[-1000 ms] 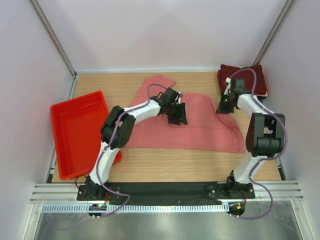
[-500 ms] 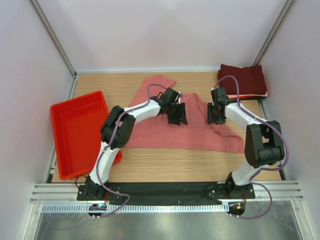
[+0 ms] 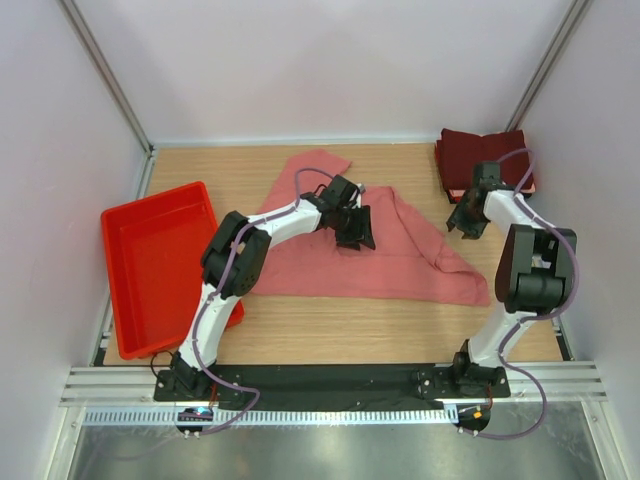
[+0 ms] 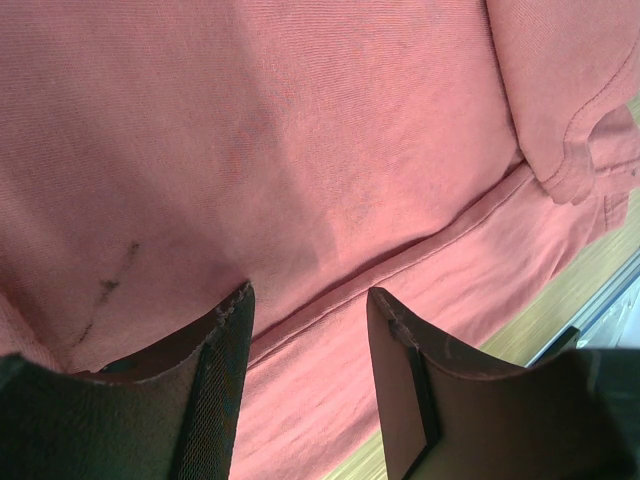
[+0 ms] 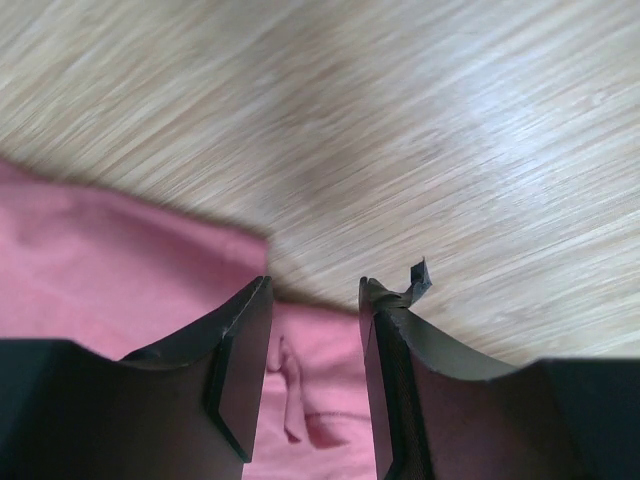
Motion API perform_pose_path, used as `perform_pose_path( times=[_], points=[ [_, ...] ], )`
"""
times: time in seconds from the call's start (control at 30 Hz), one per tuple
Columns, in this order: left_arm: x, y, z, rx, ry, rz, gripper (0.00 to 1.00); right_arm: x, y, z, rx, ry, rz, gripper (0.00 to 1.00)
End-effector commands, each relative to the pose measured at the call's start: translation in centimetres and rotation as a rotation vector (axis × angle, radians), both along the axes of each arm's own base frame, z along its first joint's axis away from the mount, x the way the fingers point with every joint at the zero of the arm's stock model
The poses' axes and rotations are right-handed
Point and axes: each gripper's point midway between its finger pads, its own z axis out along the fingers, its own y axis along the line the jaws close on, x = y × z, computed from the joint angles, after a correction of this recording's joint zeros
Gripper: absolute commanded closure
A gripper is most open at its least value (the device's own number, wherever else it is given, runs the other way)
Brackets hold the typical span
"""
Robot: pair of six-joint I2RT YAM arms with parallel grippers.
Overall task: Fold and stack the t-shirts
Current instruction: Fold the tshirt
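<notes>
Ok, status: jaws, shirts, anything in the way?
Left gripper: jaws open, low over salmon-pink t-shirt. Right gripper: jaws open, empty, at its right edge. Maroon stack folded, far right corner. Nothing seen blocking.

A light wood-grain surface [image 3: 330,330] is seen beneath the right gripper [image 3: 462,224]. Beyond it and to either side, plain white walls [image 3: 330,60] are set, edged by grey metal posts [image 3: 108,75]. Nearer than it, an aluminium rail [image 3: 110,383] is mounted. The scene is evenly lit.

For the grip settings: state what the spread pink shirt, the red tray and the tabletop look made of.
Salmon-pink spread t-shirt: soft knit cloth, matte; fine weave, stitched hems. Red rectangular tray: likely rigid plastic, smooth; moulded rim. Tabletop: wood or wood-look laminate; straight grain.
</notes>
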Motion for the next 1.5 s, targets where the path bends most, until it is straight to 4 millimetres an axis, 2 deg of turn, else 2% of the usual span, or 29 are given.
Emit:
perform_pose_path(
  times=[0.0,0.27,0.4,0.47,0.6,0.63,0.73,0.87,0.9,0.93,1.1,1.27,1.47],
  points=[
    [-0.2,0.8,-1.4,0.050,0.024,0.017,0.49,1.1,0.9,-0.5,0.125,-0.019,-0.106,0.53],
    [-0.3,1.0,-1.4,0.054,0.023,0.019,0.49,2.1,1.3,-3.8,0.209,-0.045,-0.282,0.54],
    [-0.3,1.1,-1.3,0.057,0.021,0.023,0.49,1.6,1.4,-4.9,0.225,-0.045,-0.336,0.55],
    [-0.2,1.1,-1.3,0.057,0.021,0.025,0.49,1.3,0.9,-4.9,0.202,-0.050,-0.362,0.58],
    [-0.1,0.9,-1.1,0.053,0.021,0.029,0.49,0.8,0.2,-4.5,0.178,-0.062,-0.396,0.74],
    [0.0,0.9,-1.1,0.053,0.019,0.030,0.48,0.9,0.0,-4.4,0.179,-0.071,-0.403,0.81],
    [0.0,0.8,-0.9,0.049,0.021,0.034,0.49,1.4,0.3,-4.0,0.199,-0.087,-0.401,0.86],
    [0.0,0.8,-1.1,0.049,0.027,0.034,0.49,0.7,0.4,-4.0,0.208,-0.071,-0.430,0.84],
    [0.0,0.8,-1.0,0.047,0.026,0.035,0.48,0.6,0.4,-3.9,0.209,-0.069,-0.437,0.75],
    [-0.1,0.8,-1.1,0.048,0.028,0.035,0.49,0.3,0.4,-3.9,0.207,-0.062,-0.440,0.71],
    [-0.1,0.7,-1.0,0.044,0.030,0.034,0.48,-0.4,0.6,-4.1,0.214,-0.049,-0.449,0.60],
    [-0.3,0.9,-1.2,0.050,0.034,0.034,0.48,-0.3,1.1,-4.8,0.243,-0.048,-0.446,0.62],
    [-0.3,0.8,-1.1,0.047,0.033,0.036,0.48,0.1,0.8,-5.3,0.235,-0.058,-0.456,0.80]
  ],
)
